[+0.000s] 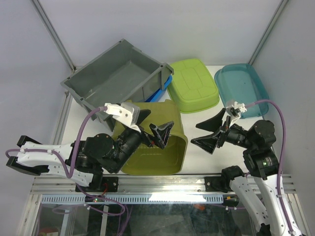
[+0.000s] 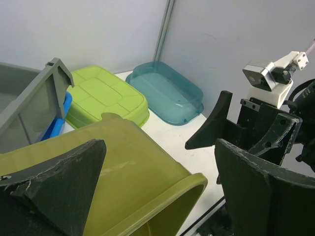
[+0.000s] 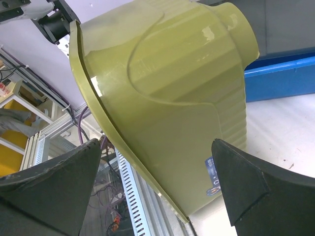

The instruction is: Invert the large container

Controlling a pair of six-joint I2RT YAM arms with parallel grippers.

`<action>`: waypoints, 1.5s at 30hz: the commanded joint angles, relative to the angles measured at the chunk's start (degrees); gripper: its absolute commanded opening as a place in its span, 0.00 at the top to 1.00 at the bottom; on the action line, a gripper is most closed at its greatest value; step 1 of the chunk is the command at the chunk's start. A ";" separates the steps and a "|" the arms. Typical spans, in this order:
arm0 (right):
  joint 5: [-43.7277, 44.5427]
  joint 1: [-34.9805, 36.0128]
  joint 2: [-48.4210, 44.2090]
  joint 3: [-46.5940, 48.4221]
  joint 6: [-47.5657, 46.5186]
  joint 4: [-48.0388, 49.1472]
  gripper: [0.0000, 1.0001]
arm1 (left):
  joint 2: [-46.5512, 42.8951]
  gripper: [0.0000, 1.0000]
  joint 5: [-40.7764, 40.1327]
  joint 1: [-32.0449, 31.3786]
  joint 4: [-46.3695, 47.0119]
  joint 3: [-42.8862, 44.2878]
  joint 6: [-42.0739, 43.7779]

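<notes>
Sitting at the far left of the worktop [image 1: 206,160], the large grey crate [image 1: 115,78] has its open side up (a blue tub [image 1: 165,88] shows just under its right end), and neither arm touches it. The left pincer [image 1: 153,127] is spread wide above an olive bin [image 1: 157,157] lying on its side at the near edge. The right pincer [image 1: 197,133] is spread too, empty, just right of that bin. A lime-green container [image 1: 193,84] and a teal tub [image 1: 243,86] lie bottom-up at the back.
</notes>
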 commanded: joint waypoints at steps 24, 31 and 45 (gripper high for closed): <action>8.21 13.12 5.67 4.80 -4.54 4.06 0.00 | -0.20 0.01 2.45 3.11 1.75 0.08 -0.46; 25.10 26.52 8.30 6.21 -9.91 -1.20 0.01 | 0.35 0.01 2.87 3.45 1.01 0.61 -1.13; 73.80 33.73 12.06 3.93 -16.09 -11.52 0.01 | -1.41 0.01 4.03 3.51 -1.43 0.37 -3.38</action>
